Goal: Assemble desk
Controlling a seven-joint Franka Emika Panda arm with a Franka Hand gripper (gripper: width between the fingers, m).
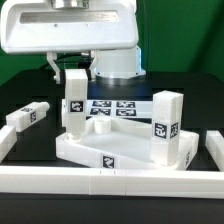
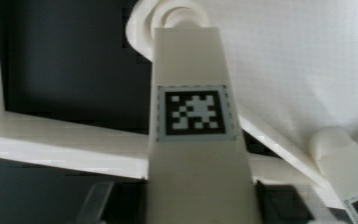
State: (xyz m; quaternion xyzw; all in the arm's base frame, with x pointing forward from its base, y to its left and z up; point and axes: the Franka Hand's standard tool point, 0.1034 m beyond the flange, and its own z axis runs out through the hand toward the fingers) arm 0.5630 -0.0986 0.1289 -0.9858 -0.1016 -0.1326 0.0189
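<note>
On the upright leg (image 1: 75, 92) and panel (image 1: 85, 150), black-and-white tags

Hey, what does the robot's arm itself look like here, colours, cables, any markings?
The arm is a broad, glossy white shell with rounded edges and a darker grey metal section at its very top. Thin black cables curve down beneath it on both sides. In the wrist view the jaws show only as blurred dark grey shapes. No logos or markings are legible on any of it.
</note>
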